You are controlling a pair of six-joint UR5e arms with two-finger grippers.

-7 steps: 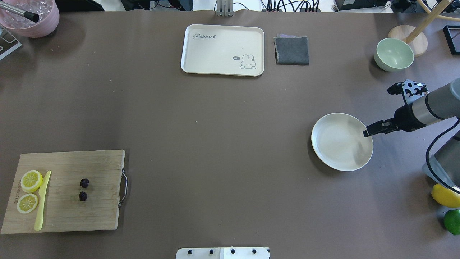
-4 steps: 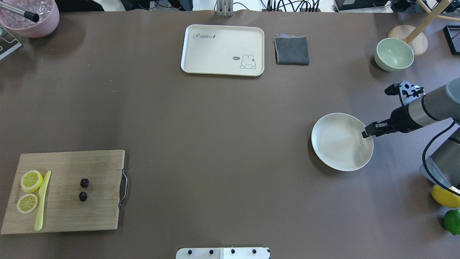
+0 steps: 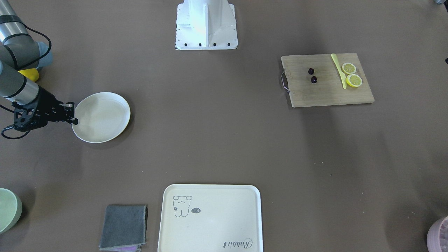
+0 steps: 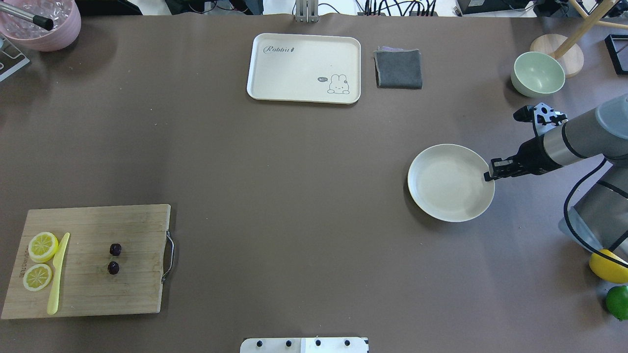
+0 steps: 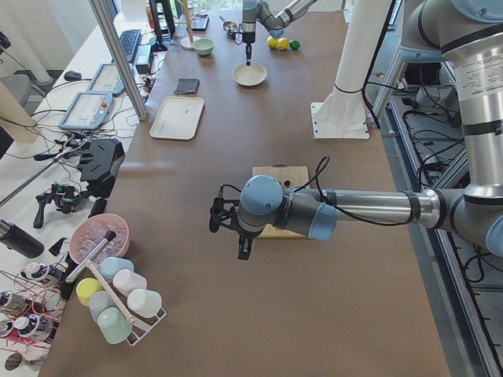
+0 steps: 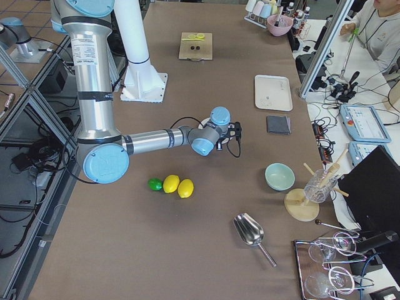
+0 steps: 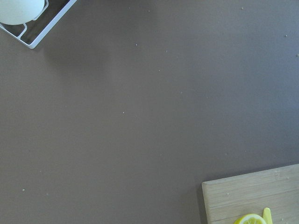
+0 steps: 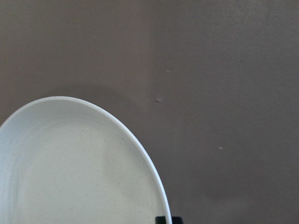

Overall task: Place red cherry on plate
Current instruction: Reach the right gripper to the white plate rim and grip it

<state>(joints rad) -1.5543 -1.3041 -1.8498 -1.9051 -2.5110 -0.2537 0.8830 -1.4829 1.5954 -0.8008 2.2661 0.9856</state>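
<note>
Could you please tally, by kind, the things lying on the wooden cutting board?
lemon slices: 2
dark cherries: 2
yellow knife: 1
Total: 5

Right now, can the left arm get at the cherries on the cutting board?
Probably yes. The left gripper hangs above the table near the cutting board, and the cherries lie in the open, apart from the knife and lemon slices. Nothing stands between them.

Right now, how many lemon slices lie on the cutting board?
2. Both lie on the cutting board beside the yellow knife: far slice and near slice, seen from the robot. None seems hidden.
</note>
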